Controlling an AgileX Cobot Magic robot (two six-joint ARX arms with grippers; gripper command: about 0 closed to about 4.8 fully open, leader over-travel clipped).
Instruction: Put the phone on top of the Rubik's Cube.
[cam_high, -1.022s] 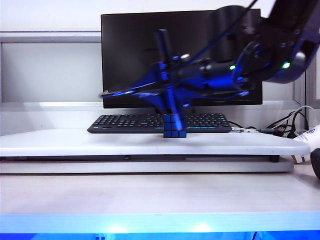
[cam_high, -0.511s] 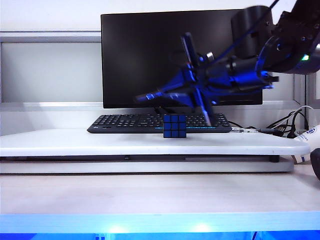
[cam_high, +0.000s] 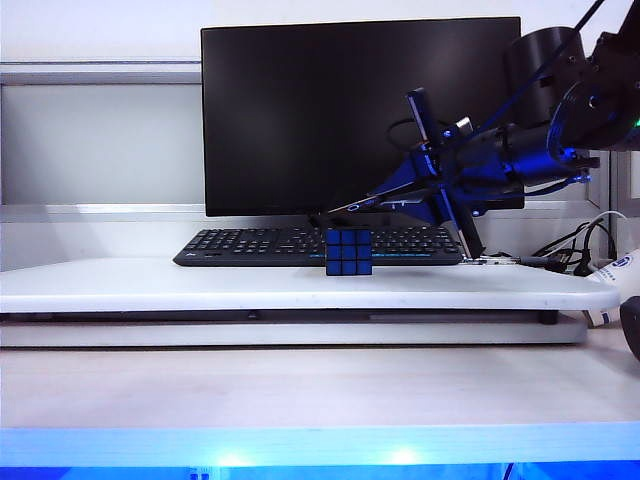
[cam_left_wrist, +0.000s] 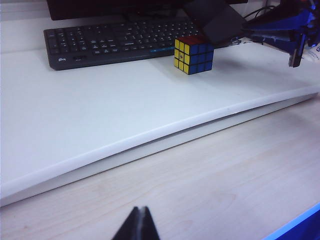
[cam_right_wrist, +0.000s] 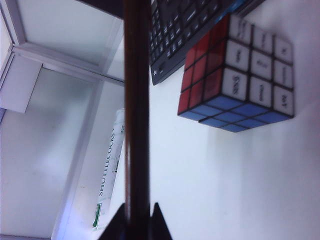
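White board (cam_high: 150, 285) is lying across the wooden desk (cam_high: 300, 385), carrying a keyboard (cam_high: 260, 246) along its back edge in front of a dark monitor (cam_high: 300, 110). The cube (cam_high: 349, 252) is sitting on the board just in front of the keyboard, toward the right half, with nothing resting on its top face yet.

The right gripper (cam_high: 432, 172) is hanging in the air to the right of the cube and above the keyboard's right end, its jaws clamped on the phone (cam_high: 446, 180). In the right wrist view the phone (cam_right_wrist: 136, 110) is showing edge-on as a dark bar running away from the fingertips (cam_right_wrist: 118, 224). Seen from the exterior camera, its long axis is tilting only gently, the far end reaching left and slightly down toward the space above the cube; it is close to lying flat.

So the pick-up is looking done, while levelling the phone, carrying it over the cube and setting it down are all remaining.

The left gripper (cam_left_wrist: 135, 226) is waiting over the bare desk in front of the board's front edge, jaws together and holding nothing.
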